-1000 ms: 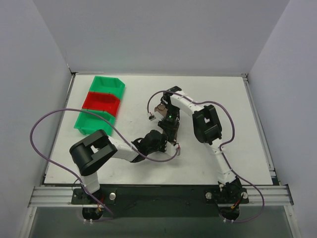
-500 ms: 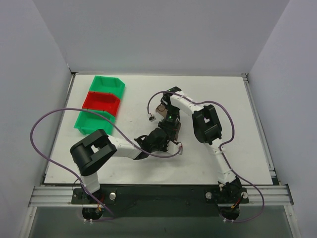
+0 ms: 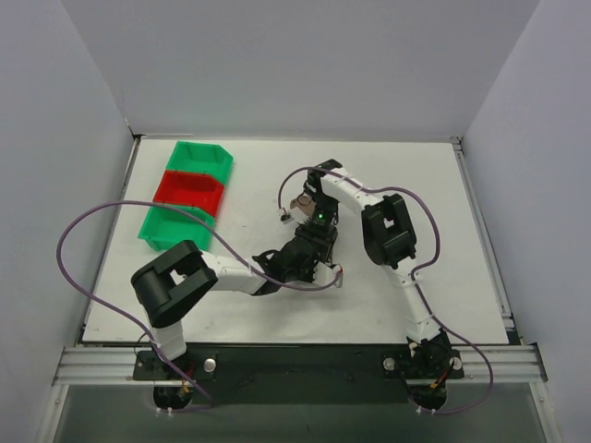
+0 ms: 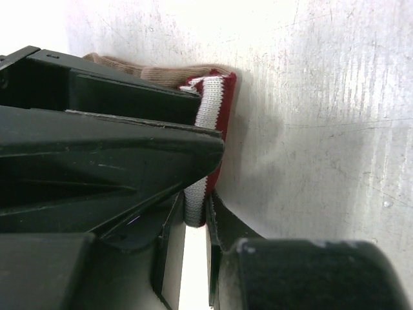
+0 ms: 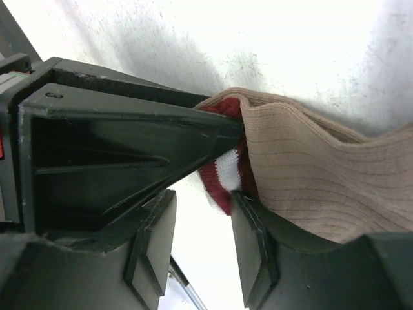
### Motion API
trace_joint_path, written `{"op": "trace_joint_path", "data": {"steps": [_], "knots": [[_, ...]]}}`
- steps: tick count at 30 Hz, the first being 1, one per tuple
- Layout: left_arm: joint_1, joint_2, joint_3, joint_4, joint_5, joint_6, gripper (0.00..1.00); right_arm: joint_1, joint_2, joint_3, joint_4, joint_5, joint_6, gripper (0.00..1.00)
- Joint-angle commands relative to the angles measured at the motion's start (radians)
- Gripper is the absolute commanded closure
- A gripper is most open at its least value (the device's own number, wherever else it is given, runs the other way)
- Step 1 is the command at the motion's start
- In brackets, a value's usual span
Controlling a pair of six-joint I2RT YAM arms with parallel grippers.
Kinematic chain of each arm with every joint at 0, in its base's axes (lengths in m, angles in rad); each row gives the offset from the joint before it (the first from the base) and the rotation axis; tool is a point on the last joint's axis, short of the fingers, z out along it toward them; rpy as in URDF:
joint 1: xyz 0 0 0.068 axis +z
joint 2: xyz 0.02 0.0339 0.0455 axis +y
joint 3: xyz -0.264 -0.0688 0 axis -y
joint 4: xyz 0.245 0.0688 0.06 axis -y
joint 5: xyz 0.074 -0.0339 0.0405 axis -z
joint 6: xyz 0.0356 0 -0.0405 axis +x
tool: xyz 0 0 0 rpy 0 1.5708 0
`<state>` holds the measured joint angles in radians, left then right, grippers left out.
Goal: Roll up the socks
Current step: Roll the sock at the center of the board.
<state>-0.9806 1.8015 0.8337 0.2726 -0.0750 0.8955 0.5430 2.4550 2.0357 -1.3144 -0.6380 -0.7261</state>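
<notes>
Tan knit socks (image 5: pixel 310 174): on the table (image 4: pixel 322 97) near its centre, beneath both wrists. The overhead view hides most of the length. The maroon, white-striped cuff sits where the two grippers meet.
Left gripper (image 4: pixel 208 177): clamped on the striped cuff edge, with the cloth pressed thin between its fingers. A tan fold shows beyond the cuff at 11 o'clock in the left wrist view.
Right gripper (image 5: pixel 240 165): jaws parted, with only the cuff's end at the edge of the gap between them. The upper fingers in its view are the left gripper's, pinching the cuff fold.
Tan body: runs off toward 3 o'clock in the right wrist view.
Bins (image 3: pixel 189 189): at 10 o'clock from the socks, well apart.
Step in hand (judged): starting the roll at the cuff end. The left gripper anchors the fold while the right repositions.
Procedure: hold the left clamp firm. Close the right jaws over the full thickness of the fold, then turn toward the tan length in short turns.
Risk: the knit is soft and stretchy, so a nip on one layer would drag the cuff out and undo the fold. The fingers of the two grippers stand very near each other, so guard against a clash.
</notes>
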Motion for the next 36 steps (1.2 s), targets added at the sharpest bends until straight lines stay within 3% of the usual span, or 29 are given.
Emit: {"op": "trace_joint_path", "data": {"steps": [1, 14, 26, 36], "knots": [[-0.006, 0.036, 0.031, -0.081, -0.008, -0.023, 1.0, -0.003, -0.034, -0.023, 0.101, 0.063, -0.003, 0.58], [-0.001, 0.061, 0.082, -0.168, -0.031, -0.023, 1.0, -0.041, -0.126, -0.023, 0.147, 0.064, 0.039, 0.52], [0.028, 0.068, 0.163, -0.36, 0.043, -0.069, 1.0, -0.12, -0.275, -0.087, 0.311, 0.133, 0.152, 0.36], [0.131, 0.145, 0.399, -0.654, 0.288, -0.185, 1.0, -0.232, -0.571, -0.466, 0.632, 0.196, 0.26, 0.17]]}}
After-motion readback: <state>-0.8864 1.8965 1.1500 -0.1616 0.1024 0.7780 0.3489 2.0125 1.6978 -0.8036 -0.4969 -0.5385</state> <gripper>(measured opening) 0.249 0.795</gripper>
